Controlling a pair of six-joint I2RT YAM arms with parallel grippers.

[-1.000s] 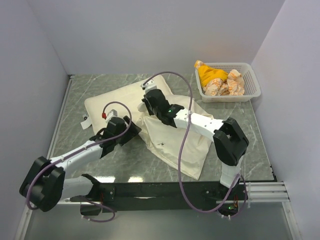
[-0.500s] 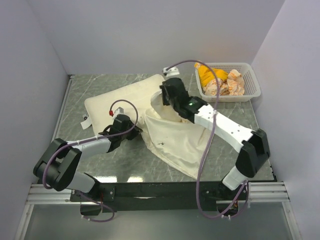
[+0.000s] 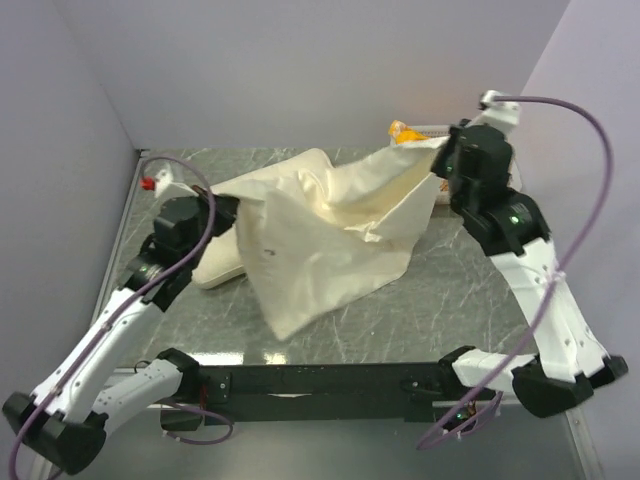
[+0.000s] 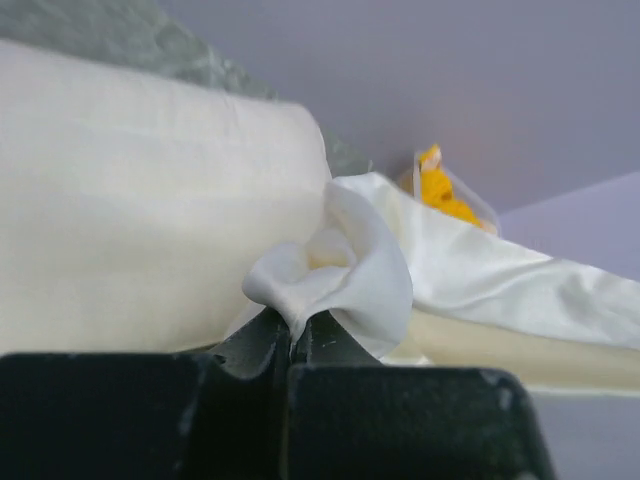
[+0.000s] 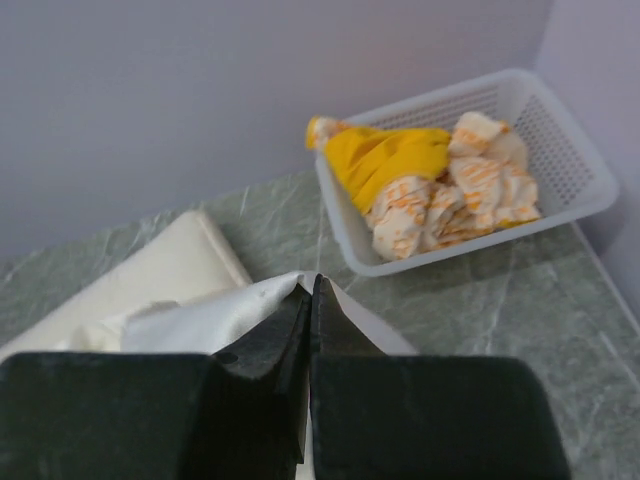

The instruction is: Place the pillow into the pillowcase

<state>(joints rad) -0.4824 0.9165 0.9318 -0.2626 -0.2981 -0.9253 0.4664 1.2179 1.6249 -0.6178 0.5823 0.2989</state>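
**Top external view:** a fixed camera above and behind the arm bases. It looks down and forward over the whole worktop (image 3: 460, 290) to the back wall (image 3: 300, 70).

**Left wrist view:** mounted just behind the left end effector (image 4: 290, 330) and very near the pillow (image 4: 130, 200). It faces low across the pillow toward the far right corner.

**Right wrist view:** mounted just behind the right end effector (image 5: 310, 290). It looks down and forward at the basket (image 5: 570, 150).

All three views share the pillowcase (image 3: 320, 240), pillow and basket.
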